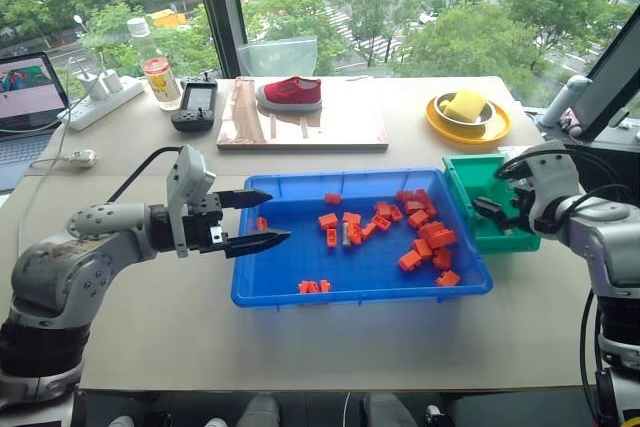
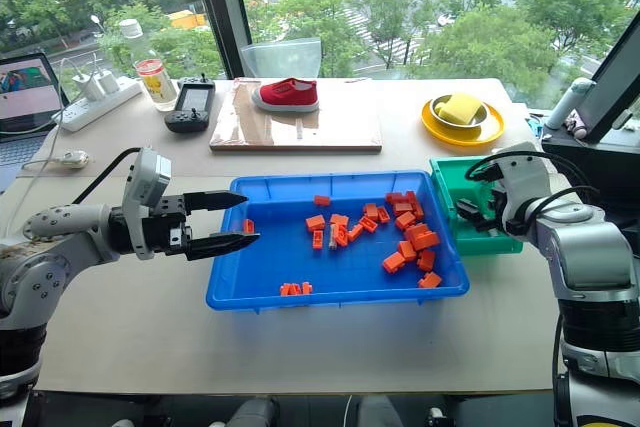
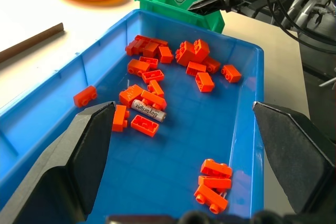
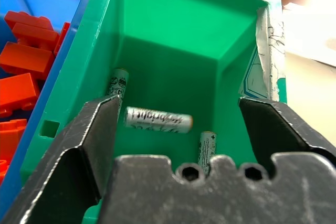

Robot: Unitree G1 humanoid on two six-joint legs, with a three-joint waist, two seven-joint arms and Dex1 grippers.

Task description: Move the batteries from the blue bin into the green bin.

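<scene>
Arms grey-silver w/ rounded shells, black cables; left end effector (image 1: 262, 217) — black tapered fingers, light-grey wrist block.

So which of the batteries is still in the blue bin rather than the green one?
The battery lying among the orange blocks in the blue bin; the other three batteries lie on the floor of the green bin.
</scene>
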